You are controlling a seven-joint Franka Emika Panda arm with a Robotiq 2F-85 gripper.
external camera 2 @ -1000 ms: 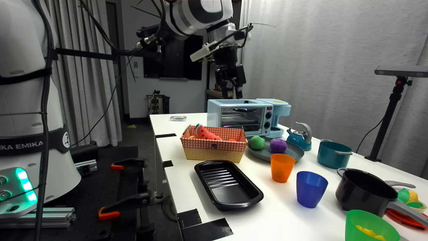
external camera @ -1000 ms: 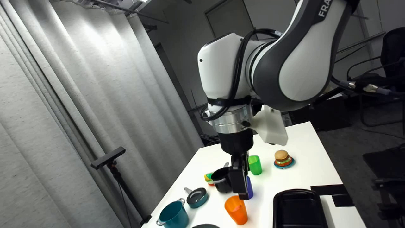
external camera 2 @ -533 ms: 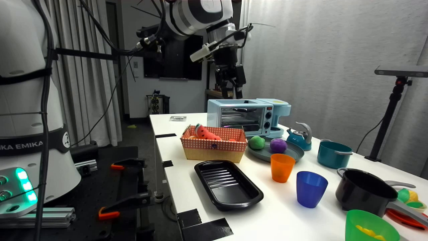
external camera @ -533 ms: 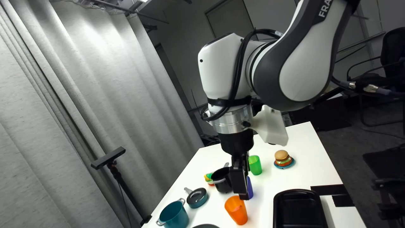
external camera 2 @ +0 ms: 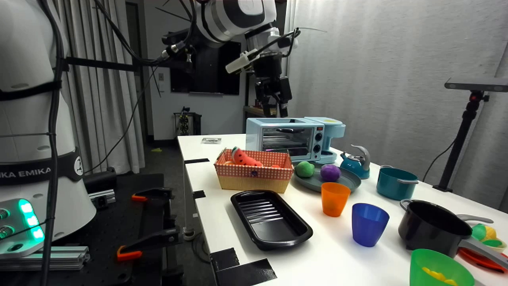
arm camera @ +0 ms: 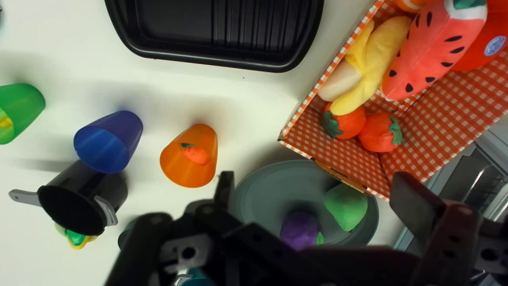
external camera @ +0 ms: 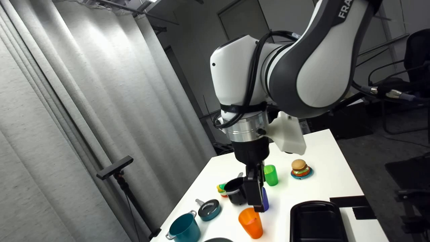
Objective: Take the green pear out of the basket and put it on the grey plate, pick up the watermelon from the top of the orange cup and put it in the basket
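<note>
The green pear (arm camera: pixel 347 206) rests on the grey plate (arm camera: pixel 260 190) near a purple toy (arm camera: pixel 299 230); the pear (external camera 2: pixel 304 169) also shows in an exterior view. The red-checked basket (arm camera: pixel 337 159) stands beside the plate. The watermelon (arm camera: pixel 434 49) lies inside the basket, beside a banana and by several other fruits; it also shows in an exterior view (external camera 2: pixel 246 159). The orange cup (arm camera: pixel 186 174) stands upright on the table with a small red fruit (arm camera: pixel 196 155) inside. My gripper (arm camera: pixel 313 178) is open and empty, well above the plate; it also shows in an exterior view (external camera 2: pixel 276 109).
A black tray (external camera 2: pixel 272 218) lies in front of the basket. A blue cup (external camera 2: pixel 369 224), a green cup (external camera 2: pixel 436 270) and a black pot (external camera 2: pixel 432 226) stand near the orange cup. A light-blue oven (external camera 2: pixel 285 139), a kettle (external camera 2: pixel 355 165) and a teal pot (external camera 2: pixel 397 184) stand behind.
</note>
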